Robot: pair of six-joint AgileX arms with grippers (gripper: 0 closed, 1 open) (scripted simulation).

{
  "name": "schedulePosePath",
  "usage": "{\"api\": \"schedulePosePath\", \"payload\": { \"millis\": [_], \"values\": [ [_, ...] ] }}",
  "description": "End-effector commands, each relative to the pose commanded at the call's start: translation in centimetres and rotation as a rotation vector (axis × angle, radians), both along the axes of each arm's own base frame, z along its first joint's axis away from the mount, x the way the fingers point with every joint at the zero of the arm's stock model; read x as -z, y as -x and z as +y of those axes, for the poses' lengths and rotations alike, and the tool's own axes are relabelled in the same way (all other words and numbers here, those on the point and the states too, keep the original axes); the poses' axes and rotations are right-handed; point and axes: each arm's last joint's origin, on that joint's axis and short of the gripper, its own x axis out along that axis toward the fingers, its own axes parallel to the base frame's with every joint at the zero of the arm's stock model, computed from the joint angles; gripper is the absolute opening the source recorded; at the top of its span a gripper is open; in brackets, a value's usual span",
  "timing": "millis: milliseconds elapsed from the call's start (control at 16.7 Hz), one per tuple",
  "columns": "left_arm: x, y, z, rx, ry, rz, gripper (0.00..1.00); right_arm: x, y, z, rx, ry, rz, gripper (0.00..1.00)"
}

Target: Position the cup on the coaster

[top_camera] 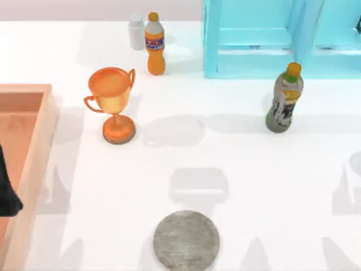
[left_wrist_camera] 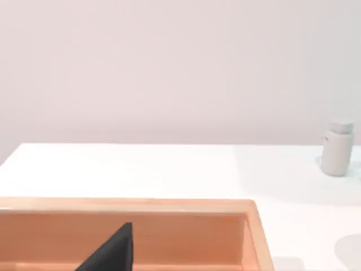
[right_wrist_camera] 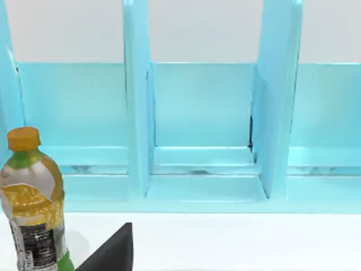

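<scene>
We see the coaster point(top_camera: 186, 240) lying flat on the white table point(top_camera: 254, 186) at the near edge, about midway across, with nothing on it. Our left arm point(top_camera: 8, 189) sits at the far left, a dark shape over the open wooden tray point(top_camera: 35, 147) there; in the left wrist view a dark finger point(left_wrist_camera: 113, 251) hangs in front of the tray's inner wall point(left_wrist_camera: 186, 231), and we cannot tell how far that gripper is open or whether it has hold of anything. In the right wrist view another dark finger point(right_wrist_camera: 113, 251) pokes up over the table, facing the light-blue shelf rack point(right_wrist_camera: 203, 124), and again we cannot tell its opening or any hold. An orange trophy cup point(top_camera: 113, 101) stands upright left of centre, well apart from the coaster. Behind it an orange-labelled bottle point(top_camera: 154, 45) stands just beside a small white bottle point(top_camera: 136, 31). A green-collared bottle point(top_camera: 285, 99) stands near the rack on the right.
</scene>
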Motion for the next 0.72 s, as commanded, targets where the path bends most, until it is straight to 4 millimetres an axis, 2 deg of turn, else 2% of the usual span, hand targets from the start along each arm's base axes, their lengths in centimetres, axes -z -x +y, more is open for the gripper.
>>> {"api": "schedulePosePath", "payload": {
  "millis": [180, 300, 540, 720],
  "values": [
    [0.0, 0.0, 0.0, 0.0, 0.0, 0.0, 1.0, -0.2, 0.0, 0.0, -0.001, 0.011, 0.01, 1.0],
    [0.0, 0.0, 0.0, 0.0, 0.0, 0.0, 1.0, -1.1, 0.0, 0.0, -0.005, 0.063, 0.057, 1.0],
    [0.0, 0.0, 0.0, 0.0, 0.0, 0.0, 1.0, -5.0, -0.9, -0.1, -0.028, 0.289, 0.249, 1.0],
    [0.0, 0.0, 0.0, 0.0, 0.0, 0.0, 1.0, -8.1, -3.4, -0.4, -0.109, 0.536, 0.49, 1.0]
  ]
}}
